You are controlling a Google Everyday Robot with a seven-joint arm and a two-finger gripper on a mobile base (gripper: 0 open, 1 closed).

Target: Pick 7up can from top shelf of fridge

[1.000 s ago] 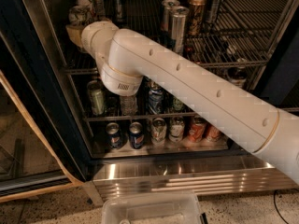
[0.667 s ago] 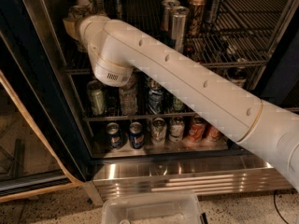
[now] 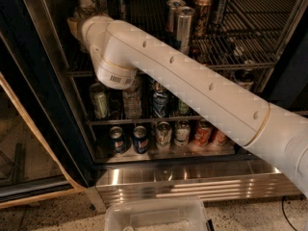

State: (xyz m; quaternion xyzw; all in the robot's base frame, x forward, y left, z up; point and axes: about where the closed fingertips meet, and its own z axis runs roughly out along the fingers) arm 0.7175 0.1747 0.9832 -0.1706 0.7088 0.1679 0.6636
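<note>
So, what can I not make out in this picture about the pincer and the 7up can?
Pincer: camera view, at the top shelf's left end; the arm hides most of it, so any grip is unclear.
Left cans: camera view, partly behind the arm and cut by the top edge; which is the 7up cannot be told.
Bin: camera view, cut by the bottom edge.

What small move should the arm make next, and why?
Probably keep the gripper still and finish closing its fingers on the 7up can: it sits at the left end of the top shelf, right beside the can, with no grasp visible yet.
</note>
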